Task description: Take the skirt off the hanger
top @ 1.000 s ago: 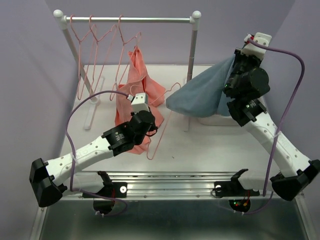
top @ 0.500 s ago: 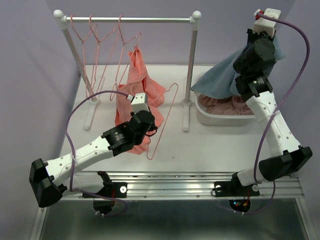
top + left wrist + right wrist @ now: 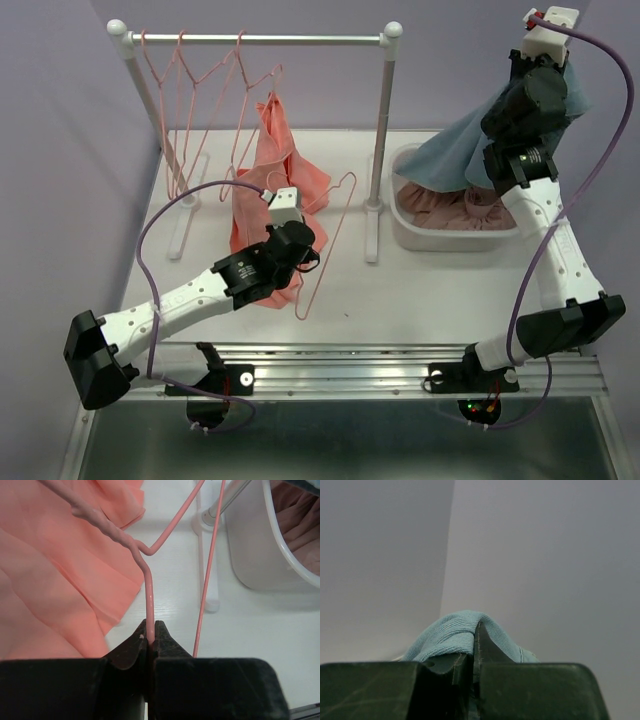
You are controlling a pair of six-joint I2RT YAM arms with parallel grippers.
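A blue skirt (image 3: 452,152) hangs from my right gripper (image 3: 541,92), which is raised high at the back right above the white bin (image 3: 401,226). In the right wrist view the gripper (image 3: 476,630) is shut on a fold of the skirt (image 3: 451,636). The pink wire hanger (image 3: 346,179) stands bare and slanted over the table's middle, apart from the skirt. My left gripper (image 3: 306,260) is shut on it; the left wrist view shows the jaws (image 3: 151,630) pinching the hanger's wire (image 3: 149,592).
A white clothes rack (image 3: 260,40) spans the back, with several empty pink hangers (image 3: 190,80) and a salmon garment (image 3: 275,165) hanging from it. Its right post (image 3: 380,140) stands beside the bin, which holds pink clothes (image 3: 450,208).
My right arm has moved a little toward the back right, keeping the blue skirt above the bin. The left arm has shifted only slightly, holding the hanger.
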